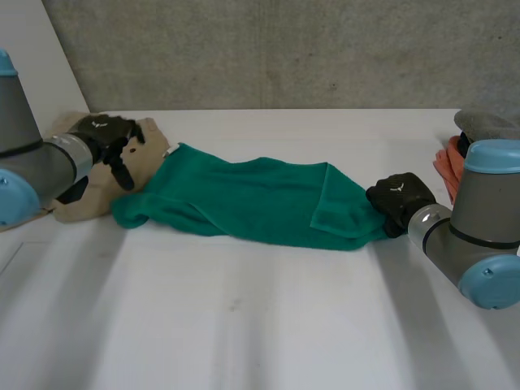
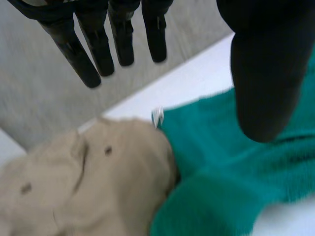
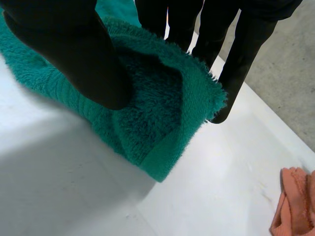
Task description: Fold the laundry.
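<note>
Terry towel (image 1: pixel 252 203), one, beige garment (image 1: pixel 151 154), one

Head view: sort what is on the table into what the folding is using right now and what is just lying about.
In the job: green towel; right hand, fingers pinching its end; left hand, open, by its other end.
Lying about: beige garment; orange cloth; grey object beside it.
</note>
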Motion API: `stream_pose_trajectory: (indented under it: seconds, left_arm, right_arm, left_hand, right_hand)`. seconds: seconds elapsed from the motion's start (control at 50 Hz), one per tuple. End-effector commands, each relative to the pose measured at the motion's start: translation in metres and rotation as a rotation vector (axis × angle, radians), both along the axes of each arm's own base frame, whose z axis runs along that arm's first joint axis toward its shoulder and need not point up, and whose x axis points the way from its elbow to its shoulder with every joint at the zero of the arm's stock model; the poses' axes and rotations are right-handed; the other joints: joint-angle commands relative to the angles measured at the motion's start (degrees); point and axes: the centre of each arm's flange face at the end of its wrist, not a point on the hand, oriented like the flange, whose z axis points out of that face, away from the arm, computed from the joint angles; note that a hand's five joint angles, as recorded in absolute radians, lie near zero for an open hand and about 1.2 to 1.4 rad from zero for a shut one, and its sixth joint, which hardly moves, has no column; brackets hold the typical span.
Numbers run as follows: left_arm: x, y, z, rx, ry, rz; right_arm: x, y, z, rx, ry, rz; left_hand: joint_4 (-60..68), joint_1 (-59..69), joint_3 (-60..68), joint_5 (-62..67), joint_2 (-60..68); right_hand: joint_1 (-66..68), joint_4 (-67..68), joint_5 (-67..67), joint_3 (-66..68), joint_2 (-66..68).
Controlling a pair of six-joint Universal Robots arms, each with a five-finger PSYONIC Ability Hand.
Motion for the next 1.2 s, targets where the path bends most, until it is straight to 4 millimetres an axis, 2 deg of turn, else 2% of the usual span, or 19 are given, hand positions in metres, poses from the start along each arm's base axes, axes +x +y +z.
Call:
stream_pose_trajectory:
  seconds: [0.02,0.1,0.26,0.32,0.36,0.38,0.46,0.52,0.6,0.62,0.68,0.7,0.76,0.8,0.9,1.02,1.08,1.1,1.2]
  left_arm:
    - [0.02,-0.025,-0.038,0.228,-0.08,0.055]
    - [0.024,-0.034,-0.054,0.241,-0.132,0.019]
    - [0.019,-0.037,-0.076,0.219,-0.182,-0.029]
    - [0.016,-0.036,-0.08,0.216,-0.193,-0.026]
    - [0.016,-0.035,-0.084,0.214,-0.204,-0.019]
    - [0.015,-0.034,-0.085,0.215,-0.205,-0.022]
    - [0.013,-0.031,-0.085,0.22,-0.208,-0.033]
    - [0.013,-0.029,-0.077,0.211,-0.213,-0.033]
    - [0.013,-0.017,-0.047,0.185,-0.201,-0.036]
    - [0.014,-0.01,-0.031,0.161,-0.192,-0.038]
    - [0.014,0.001,-0.005,0.107,-0.176,-0.049]
    - [0.013,0.01,0.012,0.065,-0.165,-0.06]
    - [0.014,0.023,0.036,-0.01,-0.145,-0.079]
    - [0.014,0.037,0.055,-0.09,-0.128,-0.104]
    - [0.015,0.057,0.08,-0.262,-0.096,-0.14]
    - [0.006,0.077,0.082,-0.43,-0.06,-0.215]
    - [0.0,0.08,0.077,-0.466,-0.049,-0.241]
    - [-0.004,0.082,0.076,-0.49,-0.04,-0.253]
    - [-0.011,0.087,0.076,-0.497,-0.011,-0.258]
  right_arm:
    - [0.0,0.002,-0.004,0.016,0.024,0.008]
    - [-0.001,0.002,-0.006,0.023,0.032,0.009]
    - [-0.002,0.003,-0.008,0.029,0.035,0.012]
    - [-0.002,0.003,-0.007,0.025,0.037,0.011]
    - [-0.002,0.003,-0.006,0.021,0.038,0.012]
    - [-0.002,0.002,-0.006,0.021,0.038,0.01]
    - [-0.004,0.002,0.0,0.017,0.033,0.004]
    - [-0.006,0.002,0.004,0.022,0.032,-0.001]
    - [-0.011,0.002,0.019,0.022,0.03,-0.013]
    - [-0.014,0.002,0.028,0.021,0.024,-0.024]
    - [-0.02,-0.003,0.043,0.013,0.001,-0.048]
    - [-0.023,-0.009,0.054,0.006,-0.029,-0.07]
    - [-0.03,-0.021,0.069,0.007,-0.096,-0.118]
    - [-0.035,-0.038,0.078,0.026,-0.181,-0.172]
    - [-0.041,-0.073,0.073,0.112,-0.292,-0.274]
    - [-0.036,-0.101,0.043,0.228,-0.292,-0.366]
    - [-0.036,-0.109,0.039,0.221,-0.308,-0.405]
    - [-0.037,-0.115,0.041,0.188,-0.324,-0.428]
    - [-0.042,-0.12,0.051,0.119,-0.305,-0.481]
  left_hand:
    - [9.0,7.9,9.3,8.9,8.9]
    - [-5.9,-6.9,-5.5,-5.9,-5.9]
    - [-1.2,-2.2,-0.8,-1.2,-1.2]
    - [9.1,8.0,9.4,9.1,9.0]
    - [21.8,20.8,22.2,21.8,21.8]
    - [32.5,31.5,32.9,32.5,32.5]
    - [56.0,54.9,56.3,55.9,55.9]
    - [57.2,56.1,57.5,57.2,57.2]
    - [57.2,56.1,57.5,57.2,57.2]
    - [57.2,56.1,57.5,57.2,57.2]
    - [57.2,56.1,57.5,57.2,57.2]
    - [57.2,56.1,57.5,57.2,57.2]
    - [57.2,56.1,57.5,57.2,57.2]
    - [57.2,56.1,57.5,57.2,57.2]
    - [54.9,53.8,55.2,54.9,54.8]
    - [53.0,52.0,53.3,53.0,53.0]
    - [53.0,52.0,53.3,53.0,53.0]
    - [53.2,52.1,53.5,53.2,53.1]
    - [53.2,52.1,53.5,53.2,53.1]
  right_hand:
    - [15.5,11.4,13.4,11.8,12.2]
    - [15.5,11.4,13.4,11.8,12.2]
    - [15.5,11.4,13.4,11.8,12.2]
    - [15.5,11.4,13.4,11.8,12.2]
    - [15.5,11.4,13.4,11.8,12.2]
    - [15.5,11.4,13.4,11.8,12.2]
    - [15.5,11.4,13.4,11.8,12.2]
    - [15.5,11.4,13.4,11.8,12.2]
    - [15.5,11.4,13.4,11.8,12.2]
    - [15.5,11.4,13.4,11.8,12.2]
    - [15.5,11.4,13.4,11.8,12.2]
    - [15.5,11.4,13.4,11.8,12.2]
    - [15.5,11.4,13.4,11.8,12.2]
    - [15.5,11.4,13.4,11.8,12.2]
    - [15.5,11.4,13.4,11.8,12.2]
    - [15.4,11.2,13.2,11.6,12.1]
    - [0.5,-3.7,-1.7,-3.3,-2.8]
    - [-19.9,-24.1,-22.1,-23.6,-23.2]
    - [-54.5,-58.6,-56.6,-58.2,-57.8]
